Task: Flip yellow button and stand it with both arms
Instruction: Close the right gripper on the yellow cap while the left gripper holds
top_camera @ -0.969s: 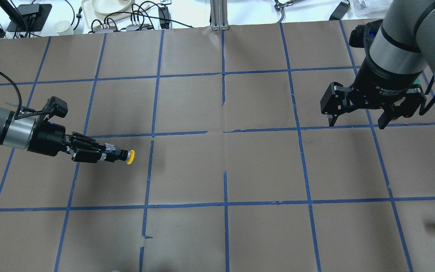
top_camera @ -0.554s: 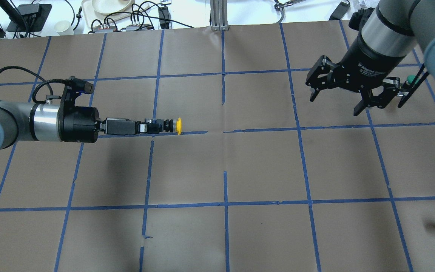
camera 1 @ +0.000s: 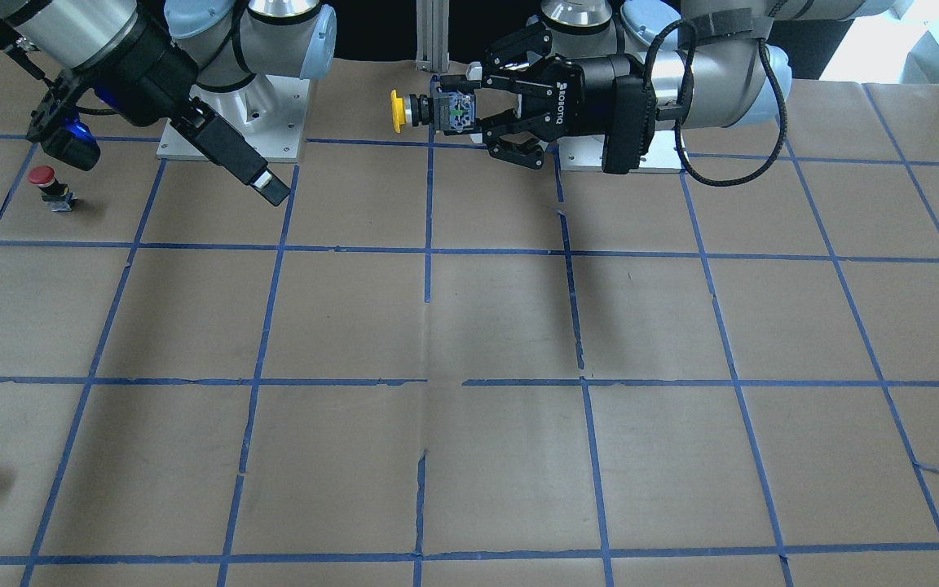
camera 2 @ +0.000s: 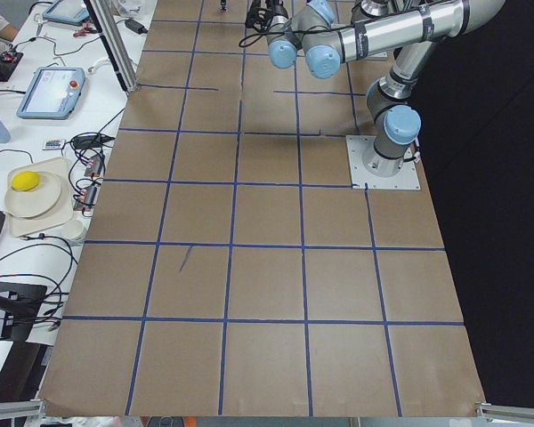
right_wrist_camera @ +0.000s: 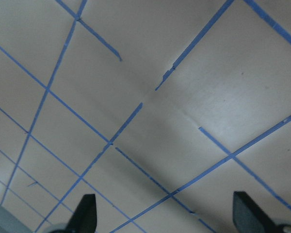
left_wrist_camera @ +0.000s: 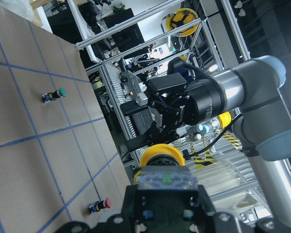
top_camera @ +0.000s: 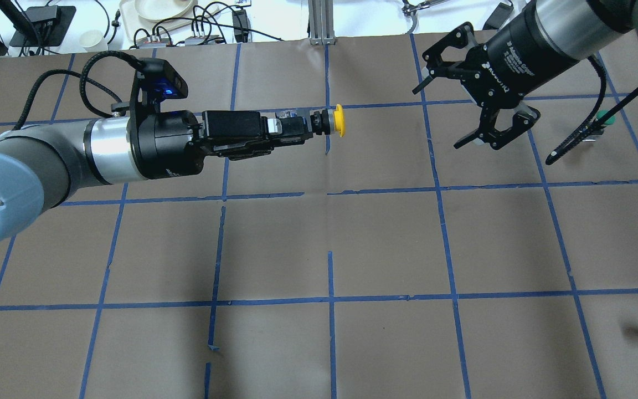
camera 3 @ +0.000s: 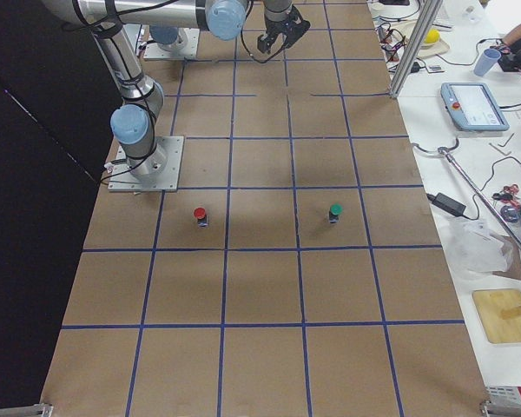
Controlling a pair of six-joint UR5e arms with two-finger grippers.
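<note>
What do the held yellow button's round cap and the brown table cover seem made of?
The yellow button's round cap: smooth moulded plastic, probably; even colour, slight sheen. The brown table cover: matt paper, apparently; creases and tears beside the blue tape lines.

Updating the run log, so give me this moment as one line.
left gripper: shut on yellow mushroom-cap push-button, held aloft, cap sideways | right gripper: open, empty, apart | handover: not yet

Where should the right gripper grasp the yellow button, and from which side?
Probably its black neck, from the cap end: the left gripper clamps the base of the yellow round-capped button, and the cap points toward the open right gripper.
</note>
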